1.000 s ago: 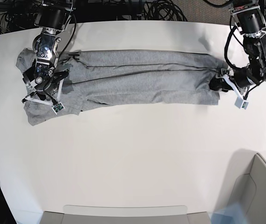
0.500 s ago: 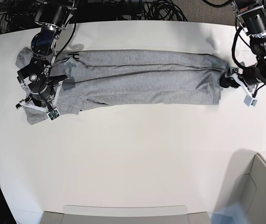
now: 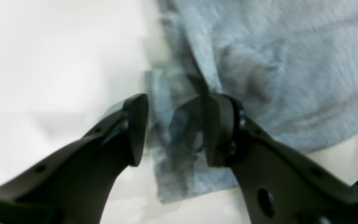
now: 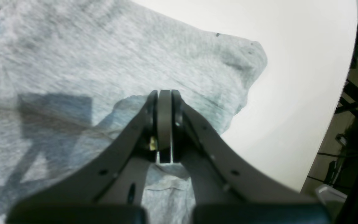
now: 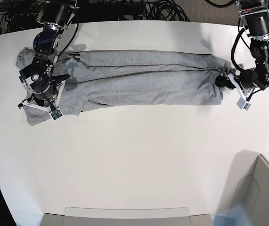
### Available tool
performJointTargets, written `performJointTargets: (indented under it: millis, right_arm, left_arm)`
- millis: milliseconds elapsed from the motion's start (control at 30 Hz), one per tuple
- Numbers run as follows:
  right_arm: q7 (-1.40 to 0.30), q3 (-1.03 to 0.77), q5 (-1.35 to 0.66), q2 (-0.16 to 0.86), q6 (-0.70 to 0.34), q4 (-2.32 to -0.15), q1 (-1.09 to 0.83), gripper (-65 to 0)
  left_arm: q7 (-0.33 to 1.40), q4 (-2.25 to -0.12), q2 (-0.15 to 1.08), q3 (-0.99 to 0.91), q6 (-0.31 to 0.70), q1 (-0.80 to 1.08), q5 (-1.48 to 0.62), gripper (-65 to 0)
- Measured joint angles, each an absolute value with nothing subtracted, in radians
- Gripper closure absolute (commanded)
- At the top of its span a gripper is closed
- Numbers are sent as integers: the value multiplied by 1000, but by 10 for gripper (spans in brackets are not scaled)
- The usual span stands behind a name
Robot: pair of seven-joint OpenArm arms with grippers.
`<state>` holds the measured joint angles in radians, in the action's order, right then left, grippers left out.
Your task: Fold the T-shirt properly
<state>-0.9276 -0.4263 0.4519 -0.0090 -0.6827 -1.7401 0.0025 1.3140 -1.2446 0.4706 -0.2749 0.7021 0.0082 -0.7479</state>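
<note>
A heather-grey, wrinkly cotton T-shirt (image 5: 143, 77) is lying on the white round-edged desk (image 5: 134, 160), folded into a long band that is stretching along the far edge, from the base view's left side almost to its right. One bunched end is spilling out near the far left corner, where a sleeve is poking sideways.

The right gripper (image 5: 39, 96) is hovering over that bunched end. In its wrist view the right gripper (image 4: 164, 96) is showing both dark pads pressed flat together, with no cloth visible between them, and the grey fabric (image 4: 73, 62) is spreading under it up to a rounded corner near the desk's edge.

The left gripper (image 5: 221, 81) is sitting low at the opposite end of the band, right at the cloth's short edge. In its wrist view the left gripper (image 3: 172, 124) is standing with its black fingers (image 3: 135, 130) clearly apart, and the edge of the shirt (image 3: 291, 62) is showing through the gap. That view is smeared, so whether the cloth is actually caught by a pad cannot be told.

A pale grey bin (image 5: 261, 188) is standing at the near right corner, well apart from the shirt, and black cables (image 5: 162, 9) are tangling beyond the far edge.
</note>
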Motion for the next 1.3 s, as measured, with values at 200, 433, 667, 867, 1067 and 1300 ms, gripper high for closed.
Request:
performJointTargets:
  millis: [200,433,667,867,1067,1300]
  right_arm:
    - [-927,-426,456,-9,-683,-1739,2,0]
    - [-928,-425,457,-9,-683,-1732,2,0]
    - [-928,-426,456,-9,-683,-1727,2,0]
    - [-928,-427,456,-9,-683,-1729,6,0]
    - [-927,-429,455,-10,-683,-1770,28,0]
    - [-929,-477,445,-44,-683,-1799,50,0]
  left_arm:
    - [1349,-1270,446,-269,705,5,-698,0]
    - [1343,-1271,440,-276,708,6,-678,-28]
    - [1349,-1272,426,-280,708,5,-669,0]
    - [1352,-1272,413,-364,708,5,-670,0]
    - [1347,-1264,430,-468,708,6,-661,0]
    - [1388,-1232,496,-516,701,-28,-591,0]
